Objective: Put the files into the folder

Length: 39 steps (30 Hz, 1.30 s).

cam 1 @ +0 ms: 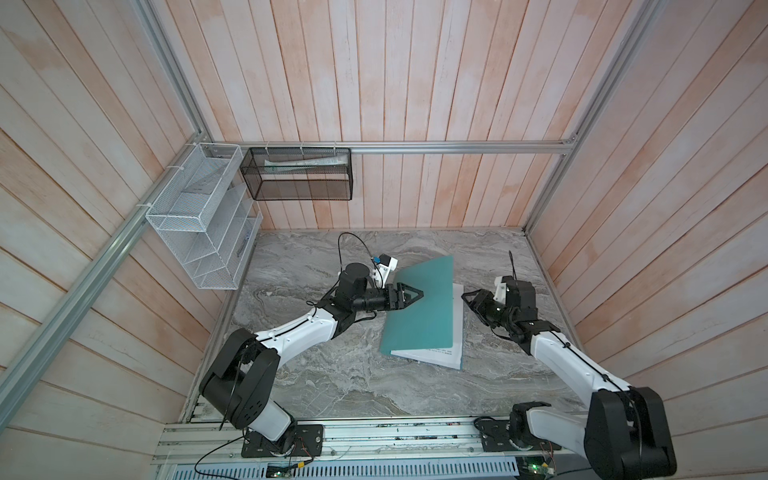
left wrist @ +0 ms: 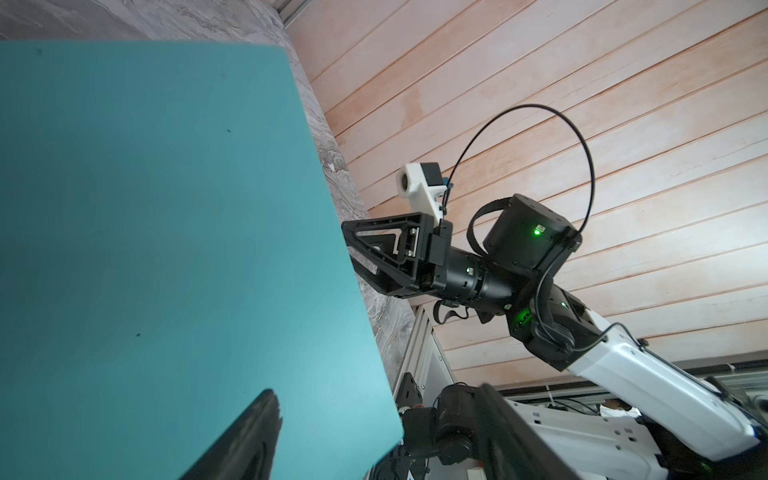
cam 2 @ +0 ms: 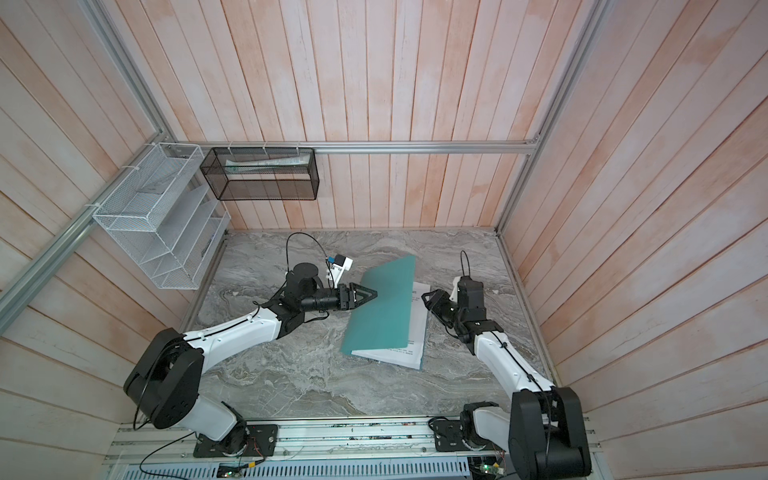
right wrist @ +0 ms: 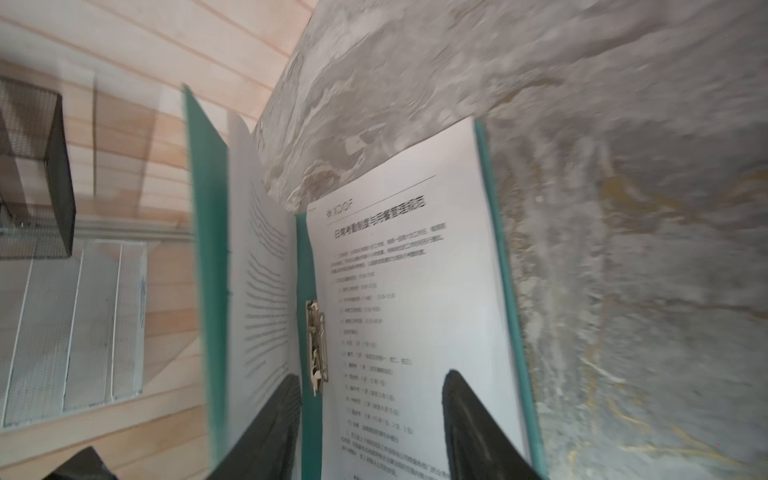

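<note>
The folder (cam 1: 419, 307) lies mid-desk (cam 1: 332, 374) with its left cover tilted half up and the files (right wrist: 407, 299) inside. The left gripper (cam 1: 417, 296) stands wide over the cover's outer face, not pinching it. The right gripper (right wrist: 370, 378), half open and empty, hovers over the top sheet. If the cover drops, it could trap that gripper or crease the sheet leaning against it. I count one folder, one clip (right wrist: 316, 345) and two distinct sheets; a third is unclear.

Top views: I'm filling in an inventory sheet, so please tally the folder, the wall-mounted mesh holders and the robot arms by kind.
Teal folder: 1
Mesh holders: 2 (white wire mesh rack, black mesh basket)
Robot arms: 2 (left arm, right arm)
Total: 5
</note>
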Tool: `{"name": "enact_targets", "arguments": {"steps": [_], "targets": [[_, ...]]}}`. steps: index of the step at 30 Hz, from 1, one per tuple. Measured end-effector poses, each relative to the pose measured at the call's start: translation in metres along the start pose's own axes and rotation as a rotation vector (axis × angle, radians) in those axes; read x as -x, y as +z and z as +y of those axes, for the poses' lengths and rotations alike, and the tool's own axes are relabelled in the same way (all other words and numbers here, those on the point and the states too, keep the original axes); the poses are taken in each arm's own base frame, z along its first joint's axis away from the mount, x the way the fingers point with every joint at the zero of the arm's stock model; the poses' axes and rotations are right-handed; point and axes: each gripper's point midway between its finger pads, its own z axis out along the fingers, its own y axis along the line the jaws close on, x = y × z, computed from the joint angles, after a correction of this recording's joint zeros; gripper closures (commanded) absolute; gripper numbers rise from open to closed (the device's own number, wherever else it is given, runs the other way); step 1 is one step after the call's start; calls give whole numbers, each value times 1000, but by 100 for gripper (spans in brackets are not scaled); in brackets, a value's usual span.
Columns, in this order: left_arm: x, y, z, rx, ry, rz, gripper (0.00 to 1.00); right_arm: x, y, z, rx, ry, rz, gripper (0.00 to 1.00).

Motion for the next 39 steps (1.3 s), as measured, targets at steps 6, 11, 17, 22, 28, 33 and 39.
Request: {"name": "enact_targets", "arguments": {"steps": [6, 11, 17, 22, 28, 33, 39], "targets": [[-1, 0, 10, 39, 4, -7, 24, -5, 5, -41, -103, 43, -6, 42], [-13, -4, 27, 105, -3, 4, 24, -24, 42, -70, -183, 49, 141, 42], [-20, -13, 42, 159, -11, -1, 24, -20, 78, -48, -126, -25, 202, 42], [-21, -23, 55, 195, -17, -17, 24, -27, 108, -22, -75, -103, 248, 43], [-20, -33, 68, 225, -29, -33, 23, -55, 136, 15, -20, -185, 323, 43], [-20, -41, 74, 246, -27, -52, 23, -74, 150, 36, 2, -225, 370, 43], [-26, -52, 83, 282, -37, -71, 18, -76, 148, 36, -12, -224, 381, 43]]}}
